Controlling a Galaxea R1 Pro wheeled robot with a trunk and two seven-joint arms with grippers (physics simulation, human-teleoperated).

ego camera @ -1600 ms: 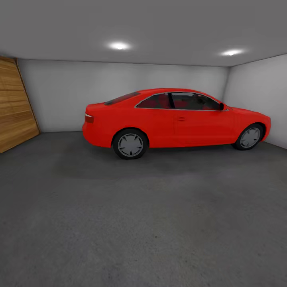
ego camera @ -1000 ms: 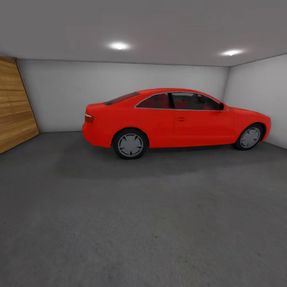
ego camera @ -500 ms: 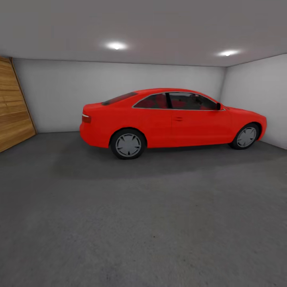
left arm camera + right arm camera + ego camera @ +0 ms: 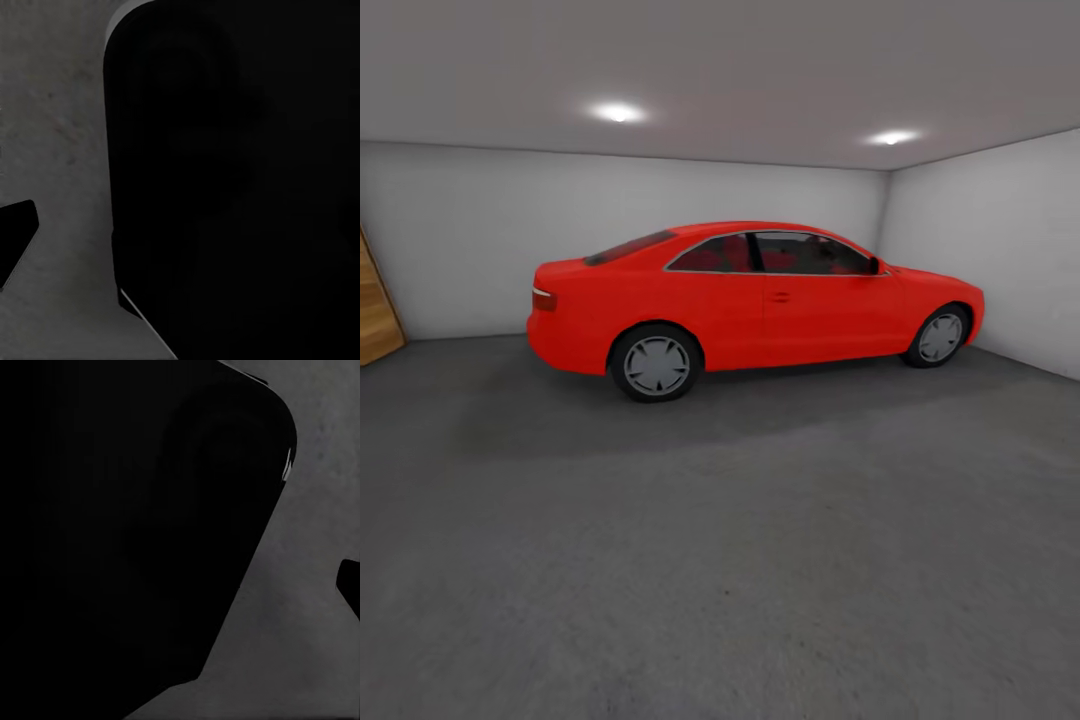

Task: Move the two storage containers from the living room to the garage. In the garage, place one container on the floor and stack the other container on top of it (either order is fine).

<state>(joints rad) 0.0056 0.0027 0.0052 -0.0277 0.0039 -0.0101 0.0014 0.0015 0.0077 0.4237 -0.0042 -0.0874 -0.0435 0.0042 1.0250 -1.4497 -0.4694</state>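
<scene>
The head view looks across the garage: a red car [image 4: 755,300] stands at about 12 o'clock against the white back wall [image 4: 460,240], and a sliver of wooden door [image 4: 375,310] sits at 9 o'clock. Dark grey floor [image 4: 720,560] spreads ahead, with no storage container on it. Each wrist view shows a dark robot part over concrete (whether either tool is wide, narrow or holding anything, I cannot tell). One risk is the base drifting toward the car and clipping it while turning.
</scene>
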